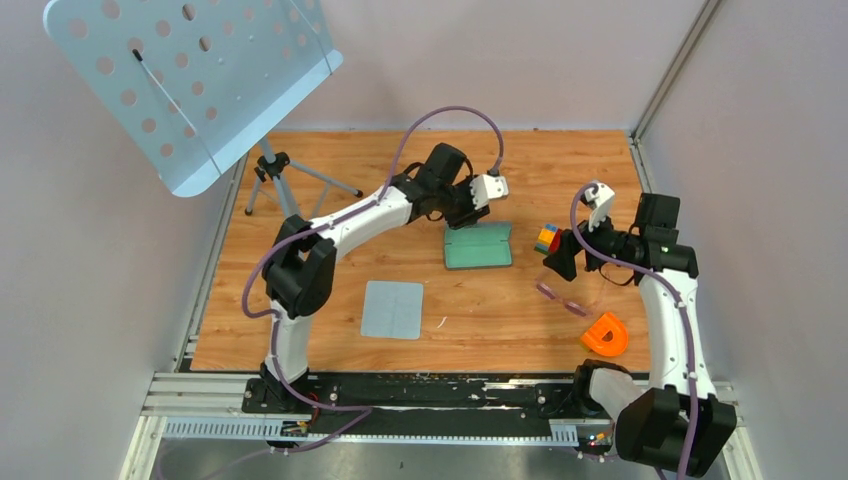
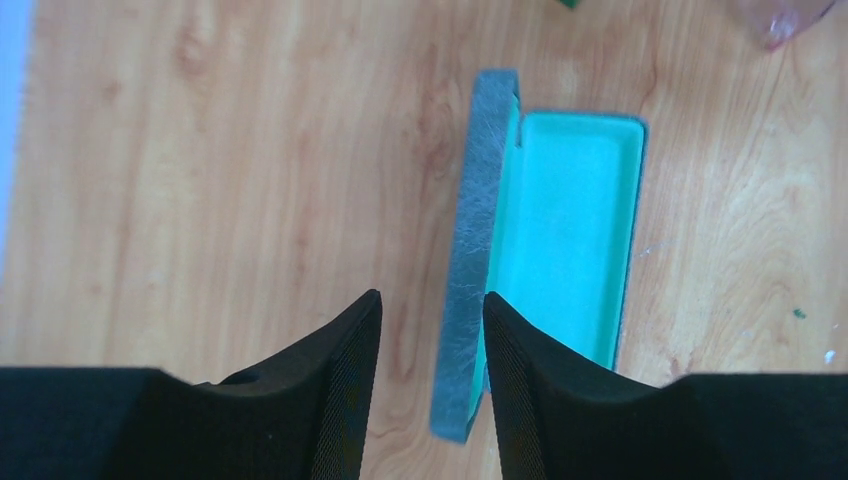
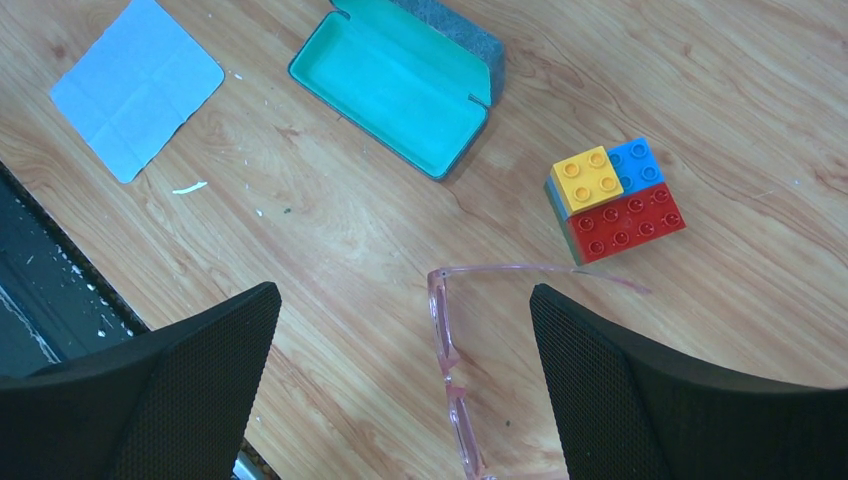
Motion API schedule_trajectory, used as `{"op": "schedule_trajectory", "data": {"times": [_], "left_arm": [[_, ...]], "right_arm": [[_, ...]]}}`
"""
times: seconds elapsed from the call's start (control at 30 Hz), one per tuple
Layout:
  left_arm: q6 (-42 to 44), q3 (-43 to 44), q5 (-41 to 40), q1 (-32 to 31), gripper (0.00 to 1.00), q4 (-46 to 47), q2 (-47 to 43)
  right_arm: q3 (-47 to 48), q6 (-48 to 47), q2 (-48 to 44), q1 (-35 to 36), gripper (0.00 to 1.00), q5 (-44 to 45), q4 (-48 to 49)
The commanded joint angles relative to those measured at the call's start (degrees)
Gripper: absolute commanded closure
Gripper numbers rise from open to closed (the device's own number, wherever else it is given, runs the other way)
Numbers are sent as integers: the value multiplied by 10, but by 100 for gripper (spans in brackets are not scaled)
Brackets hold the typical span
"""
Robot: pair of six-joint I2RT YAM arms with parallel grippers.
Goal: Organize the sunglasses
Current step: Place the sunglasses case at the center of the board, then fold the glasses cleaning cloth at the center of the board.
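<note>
**Clerk:** Overhead view first. Where are the sunglasses?

**Inspector:** The sunglasses (image 1: 562, 298) lie flat on the table (image 1: 500, 335), right of centre. They are between the blocks (image 1: 547, 239) and the orange piece (image 1: 605, 335), well apart from the case (image 1: 478, 246). The case lies open, teal lining up. The cloth (image 1: 392, 309) is spread flat near the left arm's base. The right gripper (image 1: 558, 262) hangs high above the sunglasses, and the left gripper (image 1: 465, 215) is at the far edge of the case.

**Clerk:** Left wrist view?

**Inspector:** The left gripper (image 2: 431, 296) has its jaws partly apart and clamps nothing. The grey lid of the case (image 2: 470, 250) stands on edge and runs into the gap between the fingers. Bare wood shows between the lid and one finger.

**Clerk:** Right wrist view?

**Inspector:** The right gripper (image 3: 405, 291) is spread wide and holds nothing. The sunglasses (image 3: 450, 380) rest on the wood below the gap, and neither finger touches them. One slim arm reaches towards the blocks (image 3: 615, 200). The case (image 3: 390, 85) and the cloth (image 3: 135, 85) lie beyond.
</note>
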Motion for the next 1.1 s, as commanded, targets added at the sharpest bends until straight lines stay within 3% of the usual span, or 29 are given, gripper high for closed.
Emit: {"op": "schedule_trajectory", "data": {"times": [0.0,0.2,0.47,0.63,0.87,1.07], "left_arm": [[-57,17,-76,-32,53,9,-84],[-187,-70,-204,-77,49,-10,-160],[-426,-292,-356,-79,46,-31,-327],[-484,-386,-454,-78,42,-49,-450],[-499,-390,-391,-23,45,-157,-439],[-561,-439,-366,-18,47,-146,-442]], "right_arm": [[-15,15,-24,4,0,20,-16],[-34,-21,-53,5,4,10,-57],[-54,-33,-88,5,8,39,-72],[-45,-34,-94,10,11,33,-73],[-30,-71,-49,77,37,71,-72],[-14,-73,-18,214,41,134,-38]]}}
